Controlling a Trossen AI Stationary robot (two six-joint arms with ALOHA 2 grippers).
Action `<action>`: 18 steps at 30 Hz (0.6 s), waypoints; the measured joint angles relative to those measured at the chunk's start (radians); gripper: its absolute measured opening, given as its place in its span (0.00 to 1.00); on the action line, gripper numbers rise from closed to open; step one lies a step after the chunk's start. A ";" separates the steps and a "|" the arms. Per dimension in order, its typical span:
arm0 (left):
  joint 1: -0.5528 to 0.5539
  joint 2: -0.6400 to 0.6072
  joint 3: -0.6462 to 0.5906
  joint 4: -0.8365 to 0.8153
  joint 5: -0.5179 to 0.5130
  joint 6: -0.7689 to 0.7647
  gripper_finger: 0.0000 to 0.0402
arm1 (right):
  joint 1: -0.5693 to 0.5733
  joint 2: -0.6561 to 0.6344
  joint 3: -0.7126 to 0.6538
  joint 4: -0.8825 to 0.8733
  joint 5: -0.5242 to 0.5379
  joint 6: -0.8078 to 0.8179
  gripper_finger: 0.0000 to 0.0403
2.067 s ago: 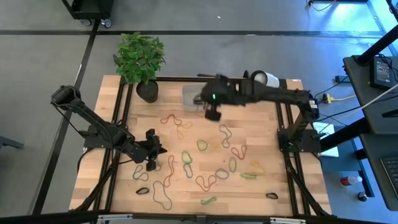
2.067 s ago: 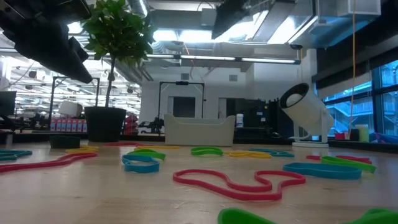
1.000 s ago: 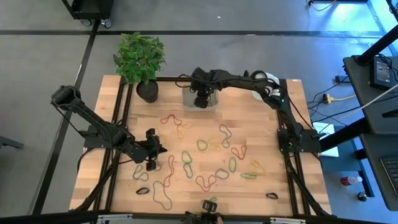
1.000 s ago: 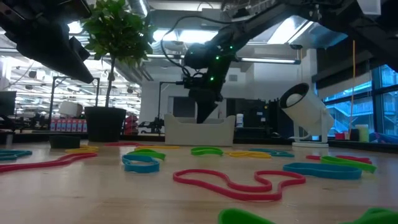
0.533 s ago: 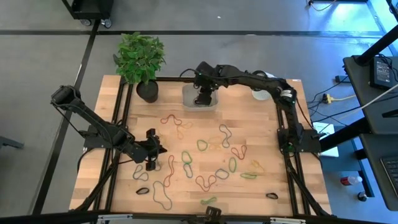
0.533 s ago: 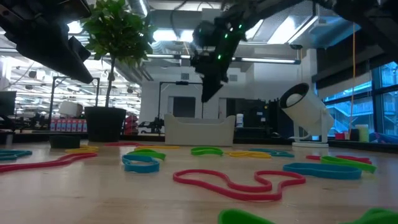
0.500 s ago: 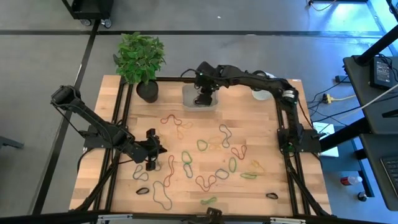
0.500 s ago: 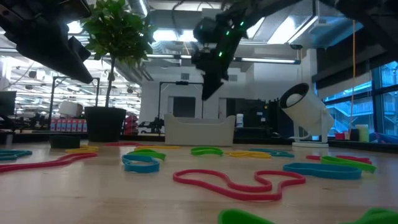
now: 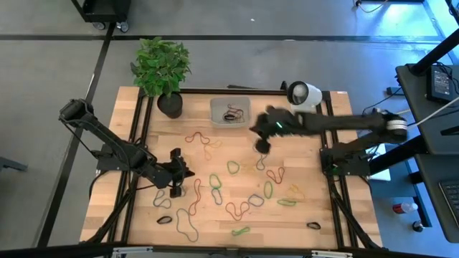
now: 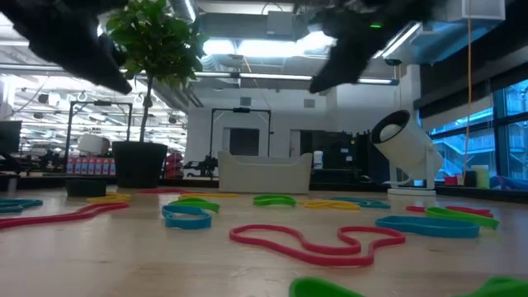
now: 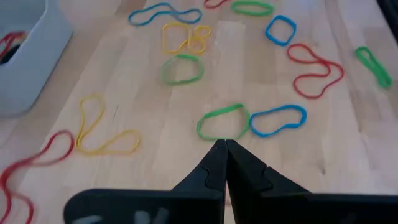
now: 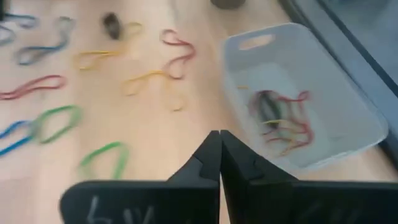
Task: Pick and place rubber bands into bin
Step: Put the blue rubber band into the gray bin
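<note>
Mostly the thin, floppy rubber bands (image 9: 237, 190) in red, green, yellow-tan and black lie scattered loose across the middle and near part of the pale wooden slatted table (image 9: 301, 222), many twisted into figure-eights. A few more, red, dark and yellow, sit tangled inside the small shallow translucent grey-clear plastic bin (image 9: 229, 112), which stands at the far edge of the table, just beside the black pot of the leafy green plant (image 9: 163, 68).

From the right wrist view the bin (image 12: 348, 112) shows its rounded corners and a slot handle in one end wall, with the tangle of bands on its floor.

Over the table, near the bin but clear of it, the right gripper (image 9: 262, 145) hangs above a blue band, its two dark fingers (image 12: 214, 163) pressed together with nothing between them. The right arm stretches across from the table's right side.

Well apart, at the left side of the table, the left gripper (image 9: 174, 188) hangs above the bands, its fingers (image 11: 222, 168) likewise closed tip to tip and empty; a green loop and a blue loop lie just ahead of them.

A white round lamp (image 9: 304, 94) rests at the far right corner of the table.
</note>
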 joint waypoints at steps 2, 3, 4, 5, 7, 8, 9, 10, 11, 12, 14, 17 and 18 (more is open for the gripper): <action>0.000 0.023 0.036 -0.026 0.005 0.006 0.00 | 0.071 -0.093 -0.143 0.110 0.074 0.058 0.01; 0.000 0.037 0.054 -0.051 0.006 0.005 0.01 | 0.108 -0.133 -0.210 0.173 0.111 0.083 0.01; 0.000 0.056 0.076 -0.074 0.013 0.004 0.01 | 0.142 -0.169 -0.276 0.231 0.146 0.102 0.01; 0.000 0.075 0.098 -0.097 0.025 0.004 0.01 | 0.174 -0.197 -0.339 0.294 0.178 0.104 0.01; -0.001 0.118 0.152 -0.151 0.042 -0.009 0.00 | 0.230 -0.238 -0.449 0.414 0.210 0.102 0.01; -0.003 0.145 0.182 -0.174 0.054 -0.019 0.00 | 0.251 -0.255 -0.496 0.461 0.213 0.101 0.01; -0.007 0.173 0.215 -0.204 0.065 -0.029 0.00 | 0.270 -0.265 -0.537 0.509 0.214 0.100 0.00; -0.012 0.202 0.249 -0.243 0.080 -0.038 0.00 | 0.286 -0.272 -0.570 0.551 0.213 0.093 0.00; -0.020 0.234 0.285 -0.279 0.094 -0.043 0.00 | 0.295 -0.283 -0.598 0.575 0.212 0.075 0.01; -0.029 0.268 0.322 -0.311 0.107 -0.048 0.00 | 0.299 -0.295 -0.615 0.585 0.213 0.072 0.01; -0.052 0.332 0.395 -0.389 0.130 -0.072 0.01 | 0.298 -0.314 -0.628 0.607 0.214 0.088 0.01; -0.086 0.421 0.491 -0.468 0.164 -0.123 0.01 | 0.300 -0.329 -0.635 0.607 0.214 0.103 0.01; -0.098 0.445 0.514 -0.488 0.178 -0.142 0.01 | 0.304 -0.329 -0.635 0.606 0.214 0.103 0.01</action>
